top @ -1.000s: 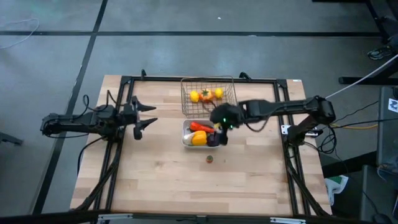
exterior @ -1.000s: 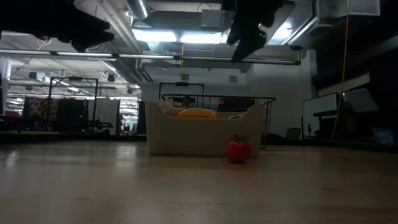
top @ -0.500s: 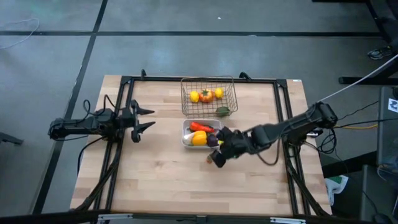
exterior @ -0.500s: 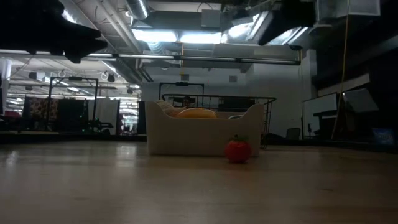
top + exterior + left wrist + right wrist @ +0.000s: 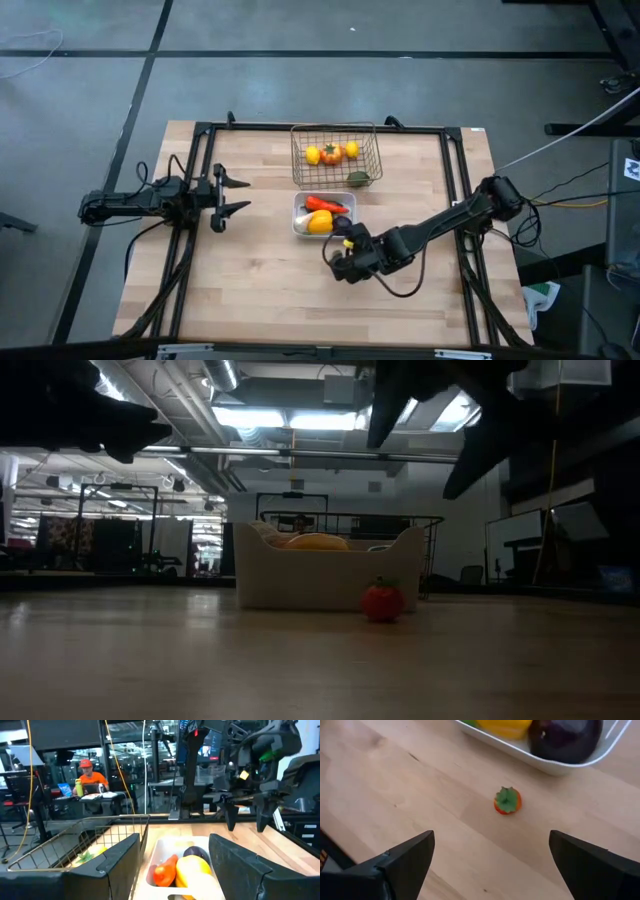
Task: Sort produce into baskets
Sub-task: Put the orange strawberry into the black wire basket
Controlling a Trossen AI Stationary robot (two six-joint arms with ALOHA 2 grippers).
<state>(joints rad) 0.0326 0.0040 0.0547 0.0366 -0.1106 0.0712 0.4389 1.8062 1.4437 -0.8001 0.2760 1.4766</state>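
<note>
The small red tomato with a green stem (image 5: 507, 800) lies alone on the bare wooden table (image 5: 250, 290), just beside the shallow white rectangular tray (image 5: 555, 766). We see it between the wide-open jaws of the right gripper (image 5: 492, 865), which hovers above it and holds nothing. In the tray sit a dark purple ball (image 5: 565, 735) and yellow and orange produce; behind it the thin-wire mesh basket (image 5: 335, 155) holds yellow lemons and another tomato. We judge the step in hand to be the reach for this last loose piece. Next we would descend, centre the fingers and close gently. The left gripper (image 5: 232, 193) waits open at the table's left.
</note>
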